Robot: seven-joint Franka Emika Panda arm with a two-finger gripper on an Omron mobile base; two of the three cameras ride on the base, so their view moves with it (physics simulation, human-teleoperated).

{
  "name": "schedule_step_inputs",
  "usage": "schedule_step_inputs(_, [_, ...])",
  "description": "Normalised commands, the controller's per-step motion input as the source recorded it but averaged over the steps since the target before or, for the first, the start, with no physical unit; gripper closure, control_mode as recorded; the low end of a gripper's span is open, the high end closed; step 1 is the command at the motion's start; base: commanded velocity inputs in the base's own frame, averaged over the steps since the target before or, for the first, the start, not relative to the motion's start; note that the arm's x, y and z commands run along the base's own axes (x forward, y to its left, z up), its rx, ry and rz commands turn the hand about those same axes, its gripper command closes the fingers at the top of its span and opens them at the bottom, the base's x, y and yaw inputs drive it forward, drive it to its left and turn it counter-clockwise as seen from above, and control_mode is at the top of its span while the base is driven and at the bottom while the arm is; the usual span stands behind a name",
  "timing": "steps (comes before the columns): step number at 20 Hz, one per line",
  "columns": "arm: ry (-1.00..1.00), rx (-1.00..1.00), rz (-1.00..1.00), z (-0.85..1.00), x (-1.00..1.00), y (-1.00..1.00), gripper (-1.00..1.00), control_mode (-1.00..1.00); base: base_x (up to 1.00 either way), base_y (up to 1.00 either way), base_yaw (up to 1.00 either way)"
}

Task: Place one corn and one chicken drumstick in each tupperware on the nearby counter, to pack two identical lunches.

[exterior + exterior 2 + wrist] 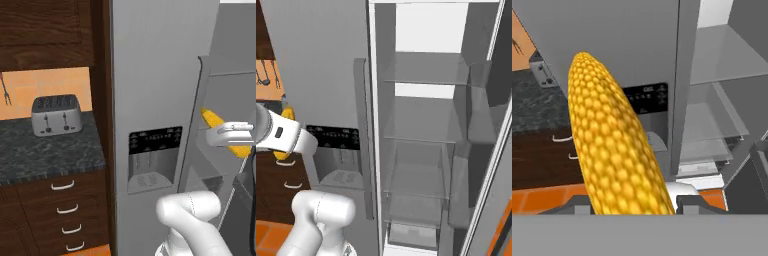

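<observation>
End effector [235,136] is gripping the corn [223,131] crosswise (cob's long axis sticking out past the fingers) beside the open fridge [426,150], with the counter [45,150] lying well off to its left.

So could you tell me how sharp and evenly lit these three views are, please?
Hand view: the corn is close, huge and crisp, kernels softly shaded. Left base view: flat, even light, faint sheen on the toaster, no hard shadows. Right base view: the fridge's back panel is blown out white, its shelves grey and low in contrast.
</observation>
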Motion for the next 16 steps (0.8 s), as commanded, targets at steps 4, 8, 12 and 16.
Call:
schedule_step_inputs(4, [0.00, 0.00, 0.00, 0.00, 0.00, 0.00, 1.00, 1.00, -0.30, 1.00, 0.00])
schedule_step_inputs(8, [0.00, 0.00, 0.00, 0.00, 0.00, 0.00, 1.00, 1.00, -0.09, 1.00, -0.09])
schedule_step_inputs(12, [0.00, 0.00, 0.00, 0.00, 0.00, 0.00, 1.00, 1.00, -0.03, 1.00, -0.10])
schedule_step_inputs(16, [0.00, 0.00, 0.00, 0.00, 0.00, 0.00, 1.00, 1.00, 0.00, 1.00, -0.07])
